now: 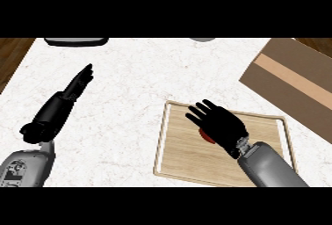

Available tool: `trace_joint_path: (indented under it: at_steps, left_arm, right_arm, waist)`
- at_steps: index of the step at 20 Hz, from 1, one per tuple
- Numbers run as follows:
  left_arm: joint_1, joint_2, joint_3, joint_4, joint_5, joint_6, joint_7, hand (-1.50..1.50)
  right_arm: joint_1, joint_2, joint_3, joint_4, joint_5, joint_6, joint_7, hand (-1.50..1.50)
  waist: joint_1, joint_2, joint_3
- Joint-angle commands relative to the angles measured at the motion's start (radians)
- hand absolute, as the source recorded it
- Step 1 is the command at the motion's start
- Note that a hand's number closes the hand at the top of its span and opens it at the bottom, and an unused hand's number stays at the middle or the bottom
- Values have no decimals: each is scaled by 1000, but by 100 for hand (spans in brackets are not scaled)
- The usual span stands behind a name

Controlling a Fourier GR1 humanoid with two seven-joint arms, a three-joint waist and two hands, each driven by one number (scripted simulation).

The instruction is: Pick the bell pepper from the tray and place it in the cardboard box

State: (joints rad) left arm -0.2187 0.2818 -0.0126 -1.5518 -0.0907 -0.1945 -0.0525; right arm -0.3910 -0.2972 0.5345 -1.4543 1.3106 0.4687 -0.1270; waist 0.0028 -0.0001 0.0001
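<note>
Bell pepper (206,135) sits on the wooden tray (188,158), mostly hidden under the right hand (220,125), whose fingers are spread with nothing held, so a blind close could nudge it aside, short of the cardboard box (292,83).

Pale wooden tray (188,162); matt brown cardboard box (292,74); white marbled counter (130,88)
</note>
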Motion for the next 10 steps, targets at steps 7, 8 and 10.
trace_joint_path:
  at_steps: [7, 8, 10]
  left_arm:
    - [-3, -23, 34, -16, -7, -44, 13, 0]
    - [16, -25, 26, -38, -20, -28, 17, 0]
    - [27, -17, 31, -47, -15, -38, 12, 0]
  right_arm:
    - [-25, 33, -56, 179, 77, -96, -152, 150]
    - [-60, 51, -38, 206, 79, -121, -176, 150]
    - [-54, 54, -33, 245, 77, -226, -228, 150]
  waist:
    - [0, 0, 0]
    - [4, 1, 0]
    - [8, 2, 0]
